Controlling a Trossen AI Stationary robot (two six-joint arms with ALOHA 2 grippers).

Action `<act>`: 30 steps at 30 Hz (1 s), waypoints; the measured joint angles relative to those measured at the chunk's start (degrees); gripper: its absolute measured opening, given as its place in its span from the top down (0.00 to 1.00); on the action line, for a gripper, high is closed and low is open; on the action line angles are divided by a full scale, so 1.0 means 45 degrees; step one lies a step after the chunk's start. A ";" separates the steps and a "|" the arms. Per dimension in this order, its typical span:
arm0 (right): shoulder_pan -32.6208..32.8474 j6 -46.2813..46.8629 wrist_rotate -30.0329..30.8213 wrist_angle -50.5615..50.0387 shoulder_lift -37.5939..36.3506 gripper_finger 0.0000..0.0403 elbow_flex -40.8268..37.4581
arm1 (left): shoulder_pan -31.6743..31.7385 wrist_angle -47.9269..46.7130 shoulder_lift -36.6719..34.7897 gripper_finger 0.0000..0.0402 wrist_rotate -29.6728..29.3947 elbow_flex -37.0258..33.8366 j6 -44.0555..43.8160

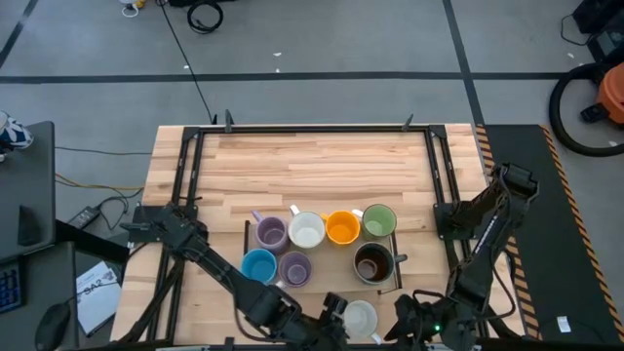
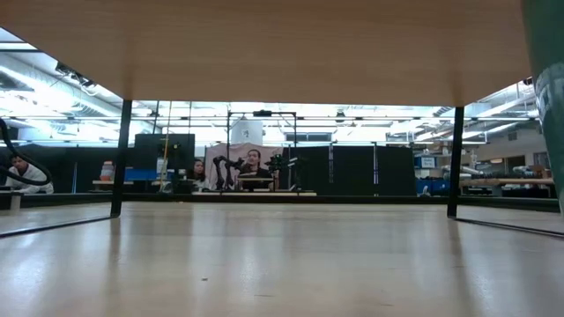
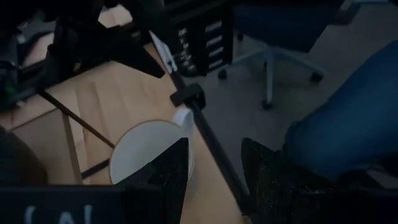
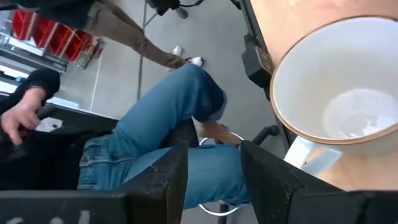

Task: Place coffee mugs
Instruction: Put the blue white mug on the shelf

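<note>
At near table edge, small white ceramic mug [image 1: 361,318] sits btwn left gripper [image 1: 327,317] and right gripper [image 1: 408,314], partly cut off; both jaws apart, nothing held.

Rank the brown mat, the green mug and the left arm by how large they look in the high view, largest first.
1. Left arm: it reaches from the table's left edge to the near edge.
2. Brown mat: it spans all the grouped mugs.
3. Green mug: smallest, and it looks about the same size as its neighbours.

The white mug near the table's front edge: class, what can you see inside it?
In the right wrist view the white mug holds nothing, only a bare glossy bottom. Its near inner wall is hidden behind the rim.
</note>
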 joint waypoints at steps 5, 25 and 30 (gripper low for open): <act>-0.0105 0.1064 -0.0033 -0.2784 0.0000 0.62 0.1731 | -0.0253 -0.0483 -0.0782 0.61 -0.0443 0.0000 -0.0321; -0.1413 0.6774 -0.1929 -0.9315 0.0005 0.62 0.3749 | -0.0771 -0.2805 -0.1876 0.61 -0.1798 0.0005 -0.0343; -0.1413 0.6800 -0.1374 -0.9338 0.0005 0.62 0.3749 | -0.0766 -0.2800 -0.1881 0.61 -0.1799 0.0005 -0.0348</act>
